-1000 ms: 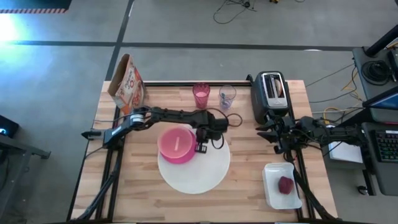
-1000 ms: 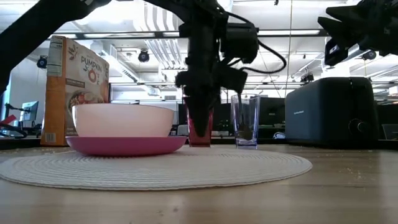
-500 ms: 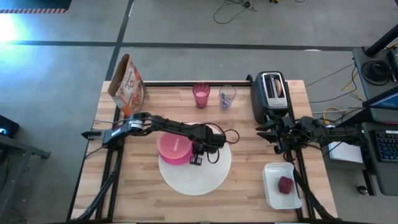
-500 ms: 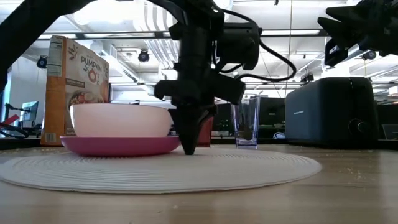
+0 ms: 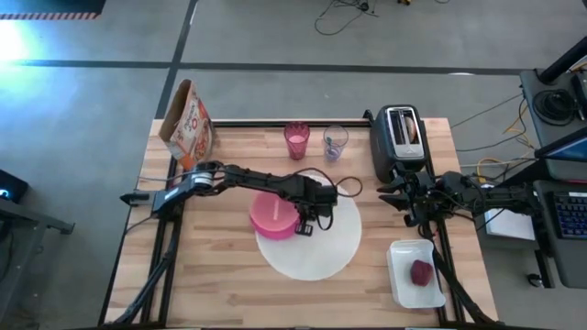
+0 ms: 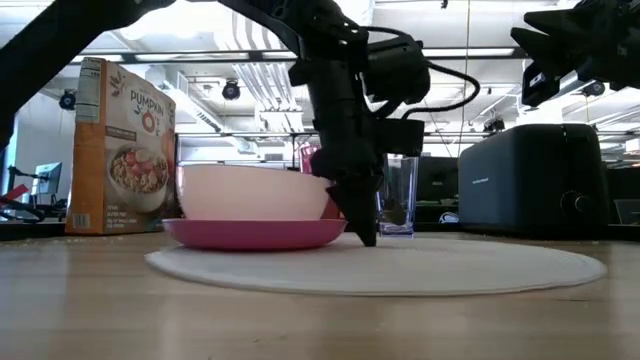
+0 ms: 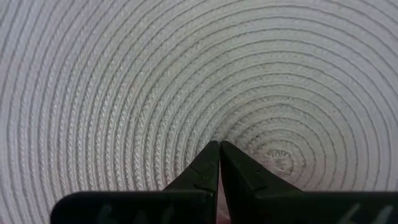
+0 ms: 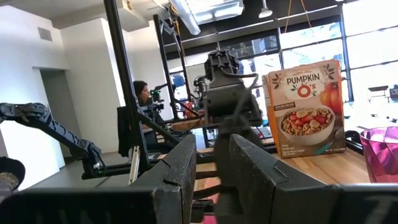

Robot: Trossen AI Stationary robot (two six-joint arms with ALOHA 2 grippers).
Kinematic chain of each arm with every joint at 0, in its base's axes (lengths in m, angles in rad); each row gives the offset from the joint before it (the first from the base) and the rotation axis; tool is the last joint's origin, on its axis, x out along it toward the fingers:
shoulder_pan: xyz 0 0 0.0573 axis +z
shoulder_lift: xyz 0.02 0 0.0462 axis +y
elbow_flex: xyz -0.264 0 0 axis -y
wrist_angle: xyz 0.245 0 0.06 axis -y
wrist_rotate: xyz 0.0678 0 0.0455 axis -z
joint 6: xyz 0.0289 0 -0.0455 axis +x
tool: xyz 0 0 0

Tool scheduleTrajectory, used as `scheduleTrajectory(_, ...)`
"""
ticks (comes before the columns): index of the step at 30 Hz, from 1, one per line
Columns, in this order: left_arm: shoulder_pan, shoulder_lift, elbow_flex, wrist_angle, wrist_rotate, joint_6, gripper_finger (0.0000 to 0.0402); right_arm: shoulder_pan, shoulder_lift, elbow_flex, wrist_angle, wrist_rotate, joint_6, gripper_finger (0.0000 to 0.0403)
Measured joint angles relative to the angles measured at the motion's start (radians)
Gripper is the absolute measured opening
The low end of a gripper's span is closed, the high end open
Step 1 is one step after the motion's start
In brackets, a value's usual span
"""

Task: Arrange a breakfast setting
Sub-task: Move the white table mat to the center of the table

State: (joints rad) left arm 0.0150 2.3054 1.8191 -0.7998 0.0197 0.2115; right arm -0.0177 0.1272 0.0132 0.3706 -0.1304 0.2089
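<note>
The left gripper (image 5: 305,228) has its two dark fingers (image 7: 211,163) pressed fully together, holding nothing, their tips pointing down onto the large white round woven placemat (image 5: 316,246) just beside the smaller magenta plate (image 5: 274,217). The right gripper (image 5: 389,194) hangs above the table's right side near the black toaster (image 5: 400,140); its fingers (image 8: 186,163) stand a narrow gap apart with nothing between them. A pale peach bowl (image 6: 254,191) sits on the magenta plate, which rests on the left part of the mat; I cannot tell what is inside it. A white rectangular tray (image 5: 415,274) at the near right corner holds a dark red fruit (image 5: 421,272). A pink translucent cup (image 5: 296,139) and a clear glass (image 5: 335,142) stand side by side at the far edge, with an orange cereal box (image 5: 188,123) at the far left corner.
</note>
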Motion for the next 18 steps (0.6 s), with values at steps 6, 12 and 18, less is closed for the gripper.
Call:
scheduleTrajectory(6,0.054,0.001,-0.004,0.011,0.000,-0.014,0.0000,0.000,0.000,0.000,0.000,0.000,0.000,0.0089)
scheduleTrajectory(12,0.075,0.001,-0.007,-0.005,0.000,-0.048,0.0000,0.000,0.000,0.000,0.000,0.000,0.000,0.0089)
scheduleTrajectory(18,0.065,0.001,0.037,-0.052,-0.004,-0.066,0.0000,0.000,0.000,0.000,0.000,0.000,0.000,0.0089)
